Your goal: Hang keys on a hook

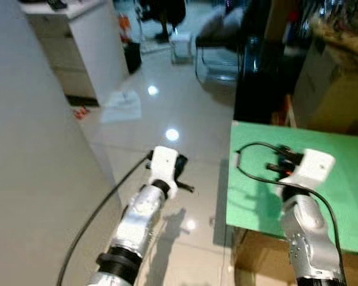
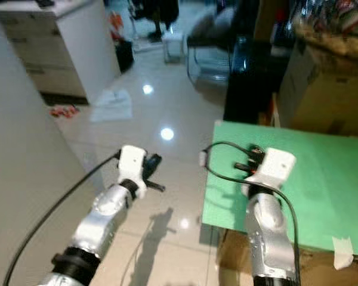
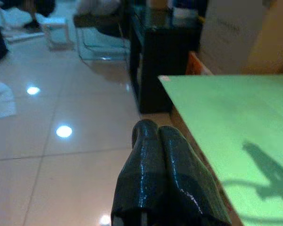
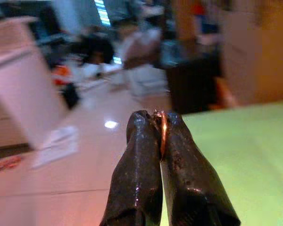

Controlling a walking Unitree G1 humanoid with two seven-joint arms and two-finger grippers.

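While the right gripper [image 4: 159, 123] hovers over the green desk [image 1: 346, 161], its fingers pinch a thin copper key ring [image 4: 163, 129] between their tips, likely for carrying; no hook visible. The left gripper [image 3: 153, 129] is closed, empty.

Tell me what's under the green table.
Under the green table sits a cardboard box, with shiny floor alongside. The tabletop covers most of the box, and the right arm hides some of that edge.
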